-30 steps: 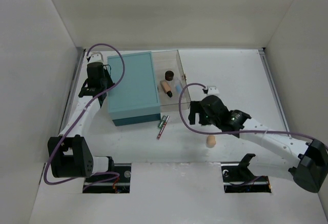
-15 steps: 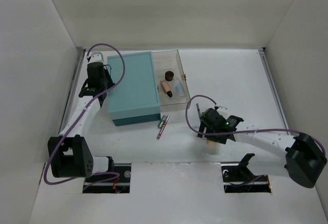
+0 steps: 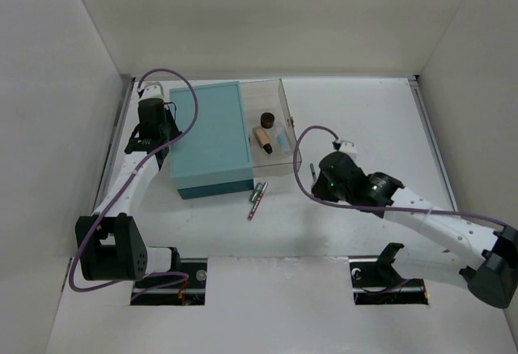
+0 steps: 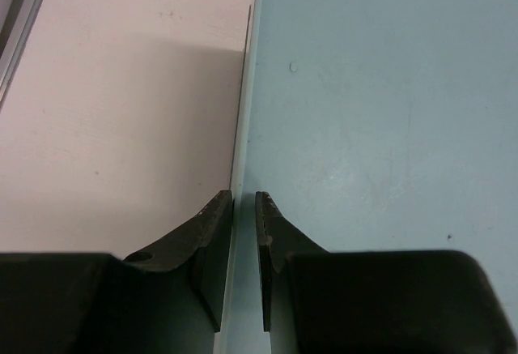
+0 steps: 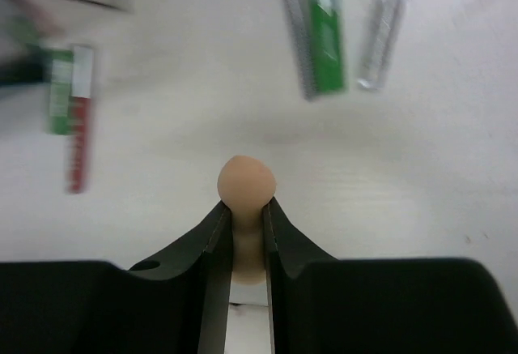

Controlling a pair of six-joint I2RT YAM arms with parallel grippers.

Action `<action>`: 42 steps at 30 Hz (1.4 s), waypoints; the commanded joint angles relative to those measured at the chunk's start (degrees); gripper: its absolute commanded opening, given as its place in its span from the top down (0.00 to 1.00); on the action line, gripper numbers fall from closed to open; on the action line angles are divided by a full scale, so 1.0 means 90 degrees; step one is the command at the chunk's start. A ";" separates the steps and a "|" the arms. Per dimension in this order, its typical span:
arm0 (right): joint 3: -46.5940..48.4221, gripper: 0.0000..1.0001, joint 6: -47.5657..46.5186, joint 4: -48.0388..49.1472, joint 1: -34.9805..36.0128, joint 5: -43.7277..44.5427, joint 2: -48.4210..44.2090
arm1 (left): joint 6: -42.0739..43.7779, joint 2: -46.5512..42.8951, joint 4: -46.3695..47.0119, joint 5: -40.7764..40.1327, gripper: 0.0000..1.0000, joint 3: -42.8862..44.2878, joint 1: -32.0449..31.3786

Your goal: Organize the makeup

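Large teal box on white table, left of centre; clear drawer extends from its right side.

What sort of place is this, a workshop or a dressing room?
Probably a robotics test booth: plain white walls box in the table, two cabled arms stand at its near edge, and the right claw pinches a makeup sponge.
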 commanded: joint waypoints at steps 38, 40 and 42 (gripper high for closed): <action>0.4416 0.40 -0.3309 0.4100 -0.1774 -0.1642 0.3730 | 0.0063 0.0338 -0.0470 0.0215 0.85 -0.0174 -0.0139; 0.3791 0.61 -0.3260 0.4109 -0.1970 -0.1466 0.3358 | 0.0063 0.0358 -0.0470 0.0215 0.85 -0.0164 -0.0139; 0.3311 0.72 -0.3162 0.4042 -0.2204 -0.1290 0.3152 | 0.0063 0.0368 -0.0470 0.0215 0.85 -0.0154 -0.0129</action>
